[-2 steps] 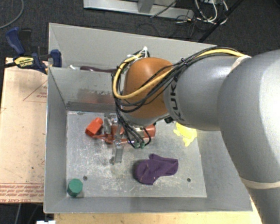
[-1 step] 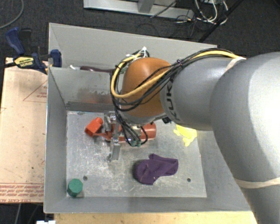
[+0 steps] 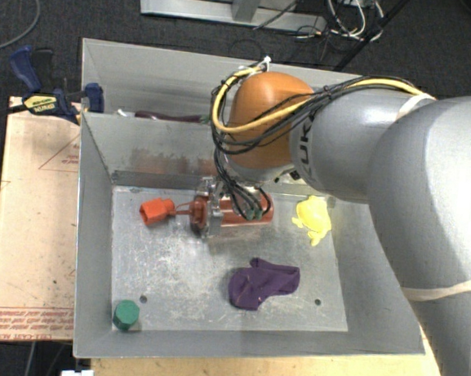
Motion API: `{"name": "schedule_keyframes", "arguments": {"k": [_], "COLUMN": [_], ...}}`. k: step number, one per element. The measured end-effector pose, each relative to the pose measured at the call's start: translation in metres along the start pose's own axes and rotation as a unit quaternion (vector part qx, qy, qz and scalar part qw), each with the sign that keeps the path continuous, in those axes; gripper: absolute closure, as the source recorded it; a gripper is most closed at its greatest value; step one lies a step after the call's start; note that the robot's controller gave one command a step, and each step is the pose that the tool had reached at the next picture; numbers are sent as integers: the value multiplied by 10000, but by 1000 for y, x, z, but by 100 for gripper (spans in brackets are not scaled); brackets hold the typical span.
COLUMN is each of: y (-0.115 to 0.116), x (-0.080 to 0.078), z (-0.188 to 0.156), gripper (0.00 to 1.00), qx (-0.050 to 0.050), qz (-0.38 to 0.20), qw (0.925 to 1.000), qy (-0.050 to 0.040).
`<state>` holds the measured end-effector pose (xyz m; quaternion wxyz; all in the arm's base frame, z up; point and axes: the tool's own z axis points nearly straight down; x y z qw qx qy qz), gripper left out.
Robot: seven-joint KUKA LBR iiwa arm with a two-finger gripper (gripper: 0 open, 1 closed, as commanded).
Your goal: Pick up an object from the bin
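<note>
Grey metal bin (image 3: 177,288) floor, gripper (image 3: 203,215) low toward the back, just beside a small orange piece (image 3: 157,211) at back-left; spread or pressed together, cannot tell. Purple cloth (image 3: 261,284) and green cylinder (image 3: 126,315) lie well apart

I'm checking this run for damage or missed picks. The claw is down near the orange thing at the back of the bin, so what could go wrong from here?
1. The claw is low, right beside the orange piece rather than over it. A sideways move might push the piece toward the left wall instead of catching it.
2. This close to the bin floor, any further descent could scrape the metal.
</note>
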<state>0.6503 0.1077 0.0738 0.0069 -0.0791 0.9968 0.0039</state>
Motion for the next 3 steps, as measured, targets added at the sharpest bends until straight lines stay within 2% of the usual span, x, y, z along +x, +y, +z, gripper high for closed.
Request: {"name": "schedule_keyframes", "arguments": {"k": [1,2,3], "y": [0,4,4], "x": [0,5,5], "z": [0,-90,-90], "gripper": [100,100,100], "qx": [0,-7,-7], "qz": [1,-103,-102], "qw": [10000,9999,9999], "qy": [1,-17,-17]}}
